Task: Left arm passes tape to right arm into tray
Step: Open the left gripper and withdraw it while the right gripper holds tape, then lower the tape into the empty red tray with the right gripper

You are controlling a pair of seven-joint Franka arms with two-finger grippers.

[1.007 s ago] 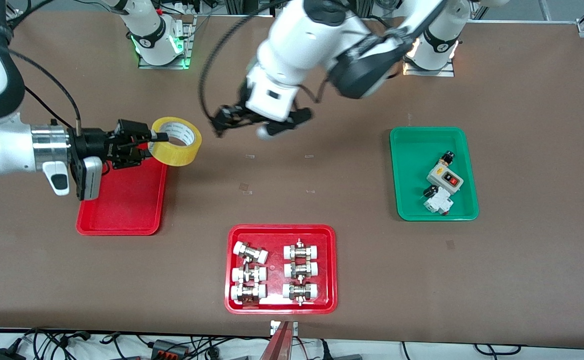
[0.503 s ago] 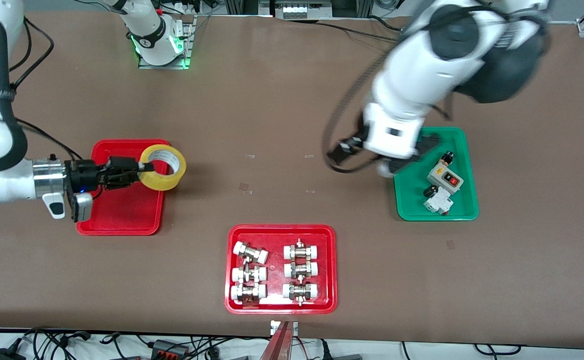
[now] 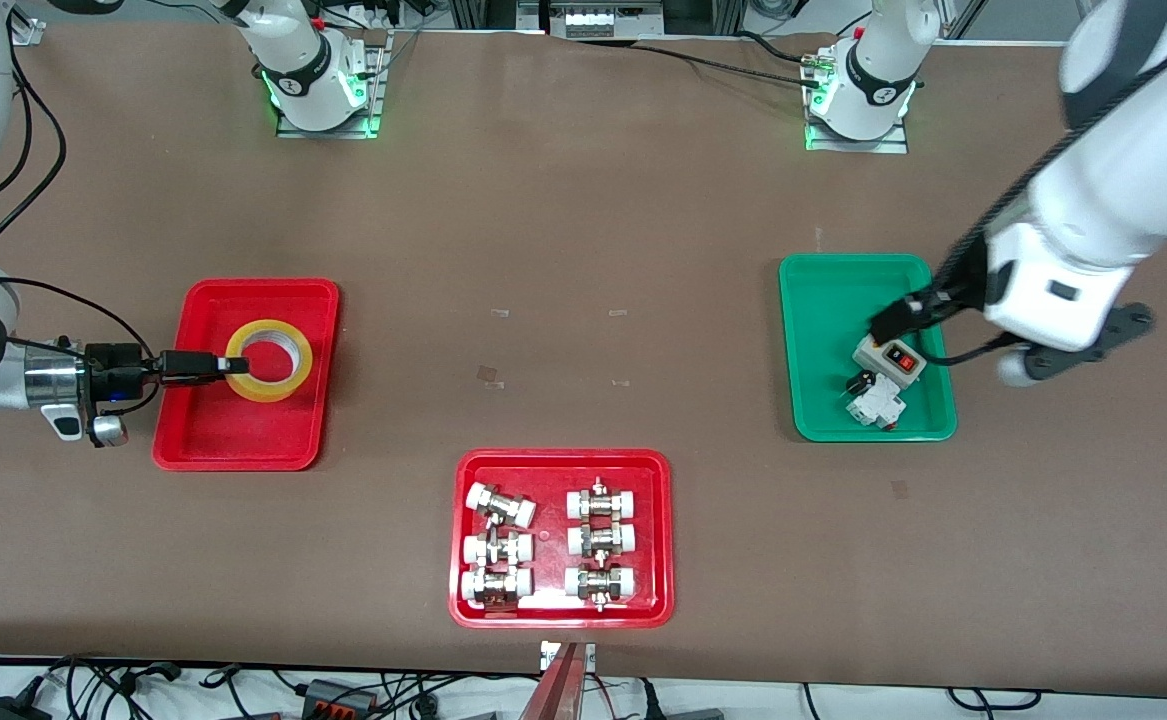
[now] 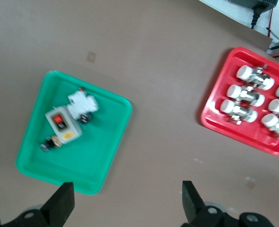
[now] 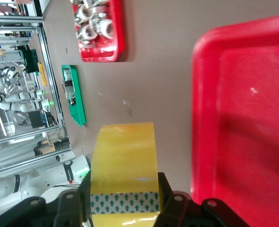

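Since a moment ago the right gripper (image 3: 231, 366) is bringing the tape (image 3: 269, 360) lower over the tray (image 3: 205, 440), fingers pinching its wall; it still has to go down into the tray before release. Swinging away, the left gripper (image 4: 125, 201) is hanging open over the green tray (image 3: 823, 300)

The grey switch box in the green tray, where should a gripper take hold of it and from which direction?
Come straight down and close across the two short ends of the switch box. It lies flat in the green tray, and the small parts beside it crowd its long sides.
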